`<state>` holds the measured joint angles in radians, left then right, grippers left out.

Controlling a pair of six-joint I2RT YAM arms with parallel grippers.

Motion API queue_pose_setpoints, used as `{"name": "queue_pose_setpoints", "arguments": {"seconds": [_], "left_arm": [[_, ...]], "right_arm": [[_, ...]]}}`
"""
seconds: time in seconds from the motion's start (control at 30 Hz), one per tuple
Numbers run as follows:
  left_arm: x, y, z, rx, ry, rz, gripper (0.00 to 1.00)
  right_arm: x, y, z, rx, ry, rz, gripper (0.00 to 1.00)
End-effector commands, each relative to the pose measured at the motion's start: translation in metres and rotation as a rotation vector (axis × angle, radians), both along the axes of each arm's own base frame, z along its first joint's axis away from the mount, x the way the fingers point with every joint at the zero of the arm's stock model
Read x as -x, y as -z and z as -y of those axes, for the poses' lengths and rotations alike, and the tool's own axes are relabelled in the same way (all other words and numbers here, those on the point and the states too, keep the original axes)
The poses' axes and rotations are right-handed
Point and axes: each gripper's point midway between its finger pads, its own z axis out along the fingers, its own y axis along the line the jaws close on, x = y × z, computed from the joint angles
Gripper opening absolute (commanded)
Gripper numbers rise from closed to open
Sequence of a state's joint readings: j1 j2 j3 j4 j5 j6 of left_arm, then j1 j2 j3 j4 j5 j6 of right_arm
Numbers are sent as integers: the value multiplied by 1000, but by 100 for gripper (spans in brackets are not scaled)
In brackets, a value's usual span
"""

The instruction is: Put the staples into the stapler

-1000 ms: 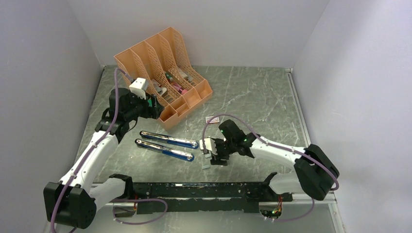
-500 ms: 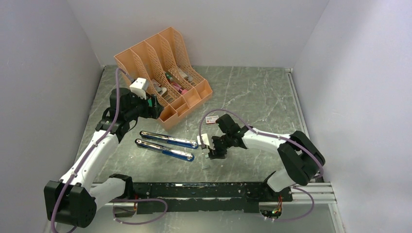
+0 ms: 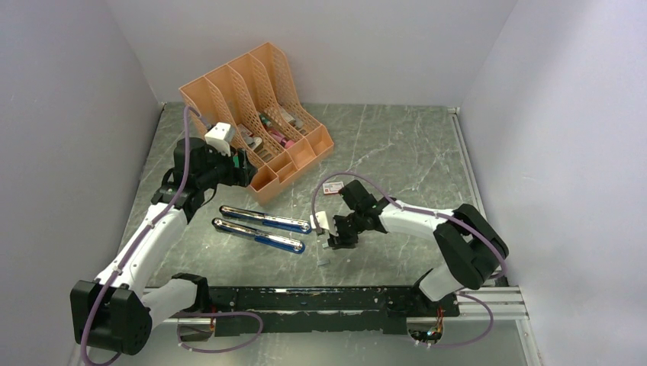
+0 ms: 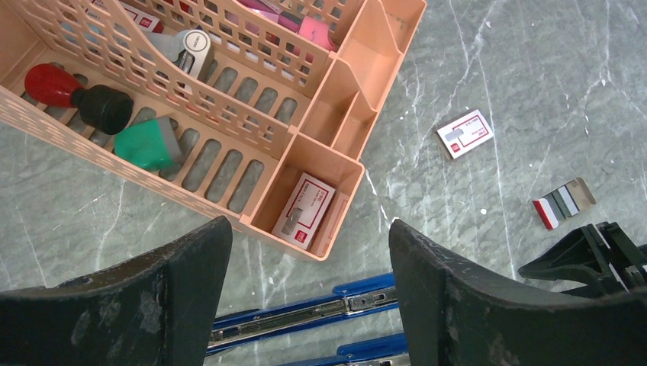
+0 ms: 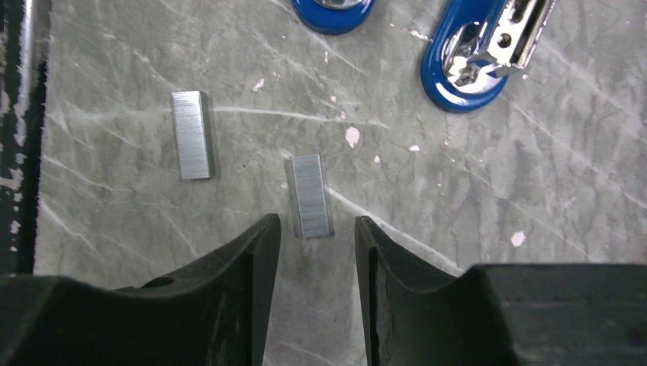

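Two silvery staple strips lie flat on the table in the right wrist view. One strip (image 5: 311, 195) lies just beyond my right gripper (image 5: 317, 229), in line with the gap between its tips. The other (image 5: 191, 135) lies further left. The right gripper is open, empty and low over the table. An opened blue stapler (image 3: 263, 219) and a second (image 3: 258, 236) lie side by side left of the right gripper (image 3: 329, 242). Their rounded ends (image 5: 477, 53) show beyond the strips. My left gripper (image 4: 309, 229) is open and empty above the stapler (image 4: 305, 313), by the organizer's front corner.
An orange desk organizer (image 3: 255, 114) stands at the back left, holding stamps, clips and a white-and-red box (image 4: 304, 210). Another small white-and-red box (image 4: 465, 133) and a red, grey and tan piece (image 4: 563, 202) lie on the table behind the right gripper.
The right arm's elbow has swung inward and its gripper has shifted slightly left over the staple strips. The left arm has hardly moved.
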<state>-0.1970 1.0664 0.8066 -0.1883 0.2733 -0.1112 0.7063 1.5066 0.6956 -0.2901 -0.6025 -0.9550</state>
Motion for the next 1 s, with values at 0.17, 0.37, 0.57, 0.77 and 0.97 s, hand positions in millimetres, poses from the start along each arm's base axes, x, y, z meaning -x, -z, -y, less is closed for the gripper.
{"name": "queue_pose_setpoints", "arguments": {"seconds": [0.17,0.37,0.57,0.77,0.97], "left_arm": [[-4,-4,-5,-10,-12,17,79],[-4,-6,-5,-12,-13,23,79],[-3,-6,-6,-11,-15,24,78],[-3,-6,-5,-10,-15,22,78],[-3,-6,-5,-8,-14,23,78]], "right_arm": [[1,8,-1,57,-3,-36,45],[4,9,-1,66,1,-65,37],[7,8,-1,64,17,-81,22],[5,-3,-13,32,109,-136,9],[-11,-8,-25,52,360,-172,5]]}}
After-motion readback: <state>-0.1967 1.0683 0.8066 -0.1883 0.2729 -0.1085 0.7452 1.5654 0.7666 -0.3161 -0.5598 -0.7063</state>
